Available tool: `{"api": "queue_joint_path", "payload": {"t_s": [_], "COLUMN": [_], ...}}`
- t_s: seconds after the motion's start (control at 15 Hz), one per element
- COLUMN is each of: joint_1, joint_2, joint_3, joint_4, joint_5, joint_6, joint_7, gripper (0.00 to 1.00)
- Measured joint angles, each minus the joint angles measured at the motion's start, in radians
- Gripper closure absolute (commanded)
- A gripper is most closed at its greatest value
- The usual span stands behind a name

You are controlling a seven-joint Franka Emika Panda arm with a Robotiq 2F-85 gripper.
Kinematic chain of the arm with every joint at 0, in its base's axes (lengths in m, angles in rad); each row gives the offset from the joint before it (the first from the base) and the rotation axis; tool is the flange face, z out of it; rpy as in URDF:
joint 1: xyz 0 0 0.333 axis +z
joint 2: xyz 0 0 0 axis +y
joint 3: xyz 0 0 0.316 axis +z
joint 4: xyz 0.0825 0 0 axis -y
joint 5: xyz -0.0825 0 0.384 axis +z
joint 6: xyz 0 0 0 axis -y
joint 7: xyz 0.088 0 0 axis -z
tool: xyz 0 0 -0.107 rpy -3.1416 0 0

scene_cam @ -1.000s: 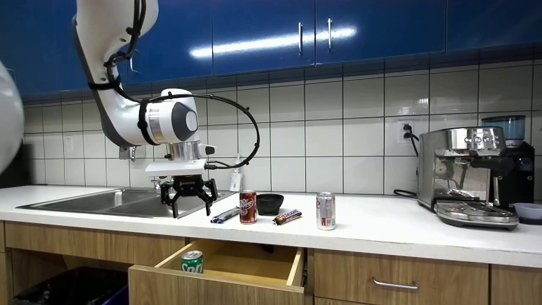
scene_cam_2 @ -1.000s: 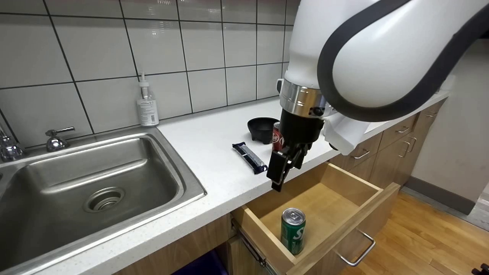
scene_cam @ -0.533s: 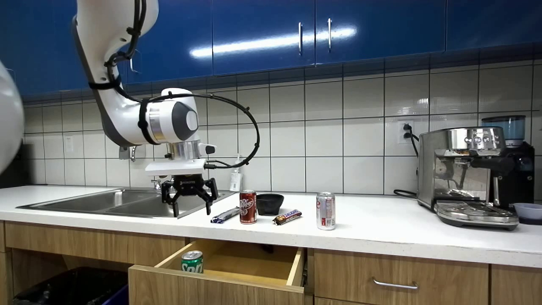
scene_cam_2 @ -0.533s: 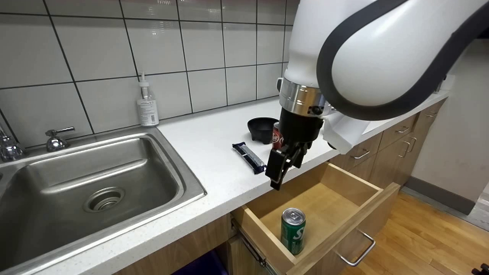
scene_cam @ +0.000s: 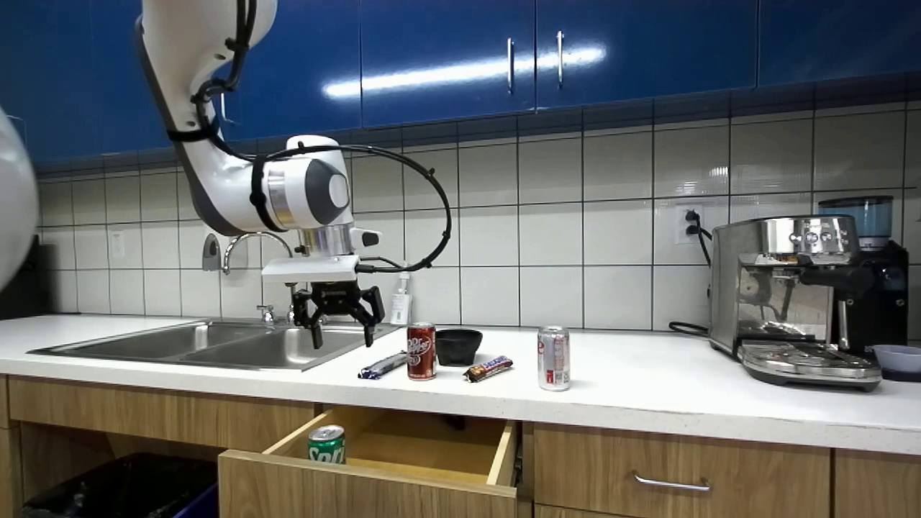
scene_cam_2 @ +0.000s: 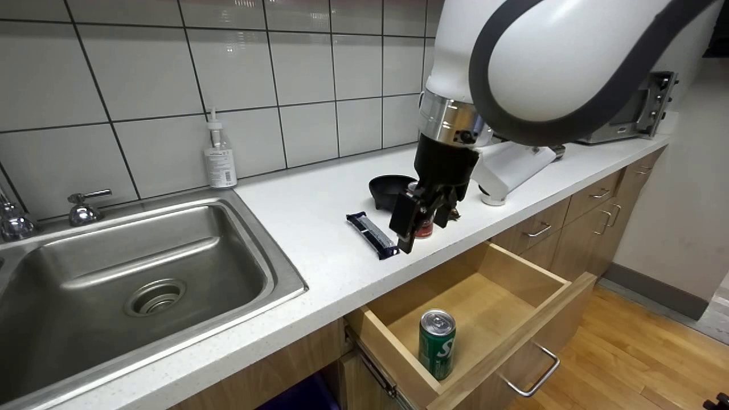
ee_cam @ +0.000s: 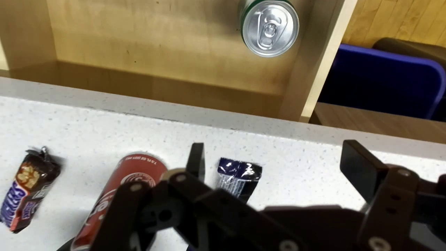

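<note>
I have the end effector (scene_cam: pixel 343 340) hanging above the desk (scene_cam: pixel 647 381) near its front edge, jaws spread wide apart. Half a second ago it was lower; it has risen and, in an exterior view, shifted toward the red can (scene_cam: pixel 422 352). Nearest below it, framed between the jaws in my wrist view, is the blue bar (scene_cam_2: pixel 371 234), lying flat, one end toward the front edge. Just beside it stands the red can, upright, its base now showing past the jaws in an exterior view. The Snickers (scene_cam: pixel 488 369) lies on the can's other side, and the bowl (scene_cam: pixel 460 347) sits behind, farther from the front edge. Below that edge, the green can (scene_cam_2: pixel 437 346) stands in the open drawer (scene_cam_2: pixel 484 299), near its wall on the side of the sink (scene_cam_2: pixel 287 279). Farther along the front edge stands the silver can (scene_cam: pixel 553 358), and well beyond it the coffee machine (scene_cam: pixel 784 309). All these have stayed put.
</note>
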Motion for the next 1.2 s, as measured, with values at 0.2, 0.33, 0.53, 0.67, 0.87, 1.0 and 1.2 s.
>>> {"api": "queue_joint_path", "payload": {"t_s": [0.2, 0.33, 0.53, 0.67, 0.87, 1.0, 1.2], "joint_1": [-0.016, -0.024, -0.031, -0.033, -0.036, -0.044, -0.056], "joint_2": [0.000, 0.000, 0.000, 0.000, 0.001, 0.001, 0.008], "joint_3": [-0.013, -0.023, -0.037, -0.046, -0.058, -0.061, -0.071], "joint_4": [0.023, 0.039, 0.067, 0.087, 0.110, 0.119, 0.133], "joint_5": [0.000, 0.000, -0.001, -0.001, -0.001, -0.001, 0.000], "joint_6": [-0.002, -0.009, -0.046, -0.079, -0.118, -0.128, -0.130], "joint_7": [0.027, 0.050, 0.093, 0.121, 0.149, 0.159, 0.160], "gripper": [0.00, 0.00, 0.00, 0.00, 0.00, 0.00, 0.00]}}
